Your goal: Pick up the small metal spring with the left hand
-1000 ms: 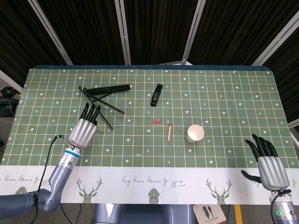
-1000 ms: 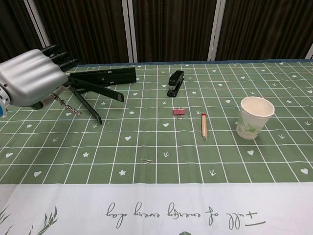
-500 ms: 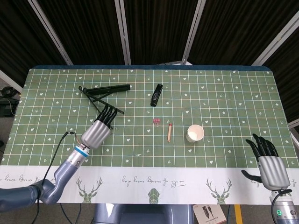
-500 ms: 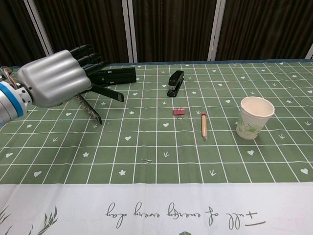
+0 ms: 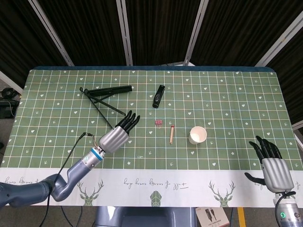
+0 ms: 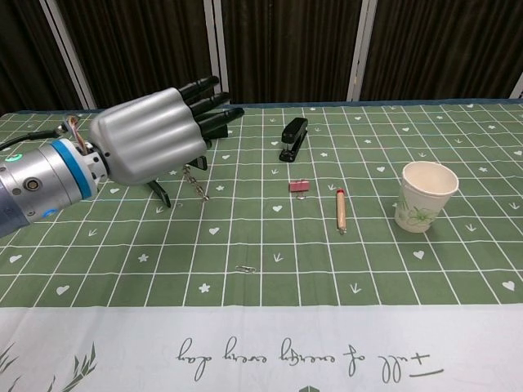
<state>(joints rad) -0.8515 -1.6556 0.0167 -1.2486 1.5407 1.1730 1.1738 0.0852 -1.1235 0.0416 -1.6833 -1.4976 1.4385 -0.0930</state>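
In the chest view a small metal spring [image 6: 194,181], thin and coiled like a chain, dangles from the underside of my left hand [image 6: 155,143] above the green mat. The grip itself is hidden behind the back of the hand. The other fingers [image 6: 214,100] point diagonally ahead and to the right. The head view has the left hand [image 5: 116,137] left of the mat's centre, with the spring hidden under it. My right hand [image 5: 272,165] hovers at the near right corner, fingers apart and holding nothing.
A black tripod with its legs spread lies behind the left hand. Ahead and to the right are a black stapler [image 6: 293,139], a pink binder clip [image 6: 299,187], a wooden pen [image 6: 341,211] and a paper cup [image 6: 425,196]. A tiny wire clip [image 6: 245,269] lies on the near mat.
My left hand has swept right and toward the near edge, from beside the tripod's legs toward the mat's centre, with the spring hanging under it. The right hand has stayed put.
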